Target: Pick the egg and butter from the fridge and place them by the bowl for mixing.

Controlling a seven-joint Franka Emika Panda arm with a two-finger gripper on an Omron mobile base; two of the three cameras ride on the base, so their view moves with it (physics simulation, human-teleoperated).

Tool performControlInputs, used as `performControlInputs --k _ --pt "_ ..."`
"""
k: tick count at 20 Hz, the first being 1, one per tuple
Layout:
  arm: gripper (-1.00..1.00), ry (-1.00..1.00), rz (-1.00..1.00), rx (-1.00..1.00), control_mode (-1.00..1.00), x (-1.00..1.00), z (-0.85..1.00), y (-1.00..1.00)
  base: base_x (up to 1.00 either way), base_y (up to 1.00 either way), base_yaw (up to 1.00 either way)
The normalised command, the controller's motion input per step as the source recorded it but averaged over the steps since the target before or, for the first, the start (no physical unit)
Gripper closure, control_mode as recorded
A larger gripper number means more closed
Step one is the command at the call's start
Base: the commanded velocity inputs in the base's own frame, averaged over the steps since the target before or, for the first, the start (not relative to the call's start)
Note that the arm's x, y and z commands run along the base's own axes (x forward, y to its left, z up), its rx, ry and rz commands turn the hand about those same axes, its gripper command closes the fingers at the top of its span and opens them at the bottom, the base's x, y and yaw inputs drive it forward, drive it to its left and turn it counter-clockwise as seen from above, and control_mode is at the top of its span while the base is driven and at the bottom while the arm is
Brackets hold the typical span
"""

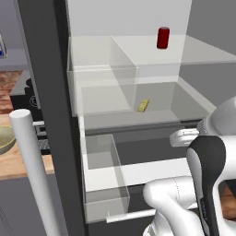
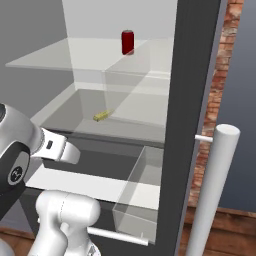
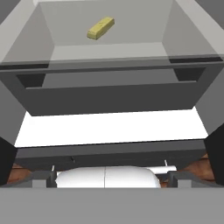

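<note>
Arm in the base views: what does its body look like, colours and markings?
The arm is glossy white with rounded, bulbous links and a dark, almost black joint band. In the right base view a small dark mark sits on the white forearm link.

White rounded arm [image 1: 175, 203]; black joint sections

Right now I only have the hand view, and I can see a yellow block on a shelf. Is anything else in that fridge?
Observer: Yes, a red can stands upright on the glass shelf above the butter.
Operator: And where's the bowl from there?
Observer: In the left base view, the bowl sits on a wooden counter, left of the fridge.
</note>
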Motion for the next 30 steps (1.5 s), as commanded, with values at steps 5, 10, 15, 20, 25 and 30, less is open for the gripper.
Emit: performControlInputs --k 5,10,15,20,25,30 --pt "-1.00 -0.03 0.01 0.00 -1.00 0.00 0.05 0.02 -0.03 0.03 0.07" --pt "-1.00 -0.28 0.01 0.00 -1.00 0.05 0.34 0.00 0.00 0.00 0.00" --pt "-1.00 -0.15 -0.13 0.00 -1.00 0.45 0.20 0.00 0.00 0.00 0.00" --pt "-1.00 0.01 -0.06 0.02 -1.00 0.80 0.08 0.00 0.00 0.00 0.00" --pt "-1.00 0.04 0.00 0.07 -1.00 0.71 0.01 -0.01 0.00 0.00 0.00" --pt "-1.00 0.16 0.00 0.00 -1.00 0.61 -0.28 0.03 0.00 0.00 0.00"
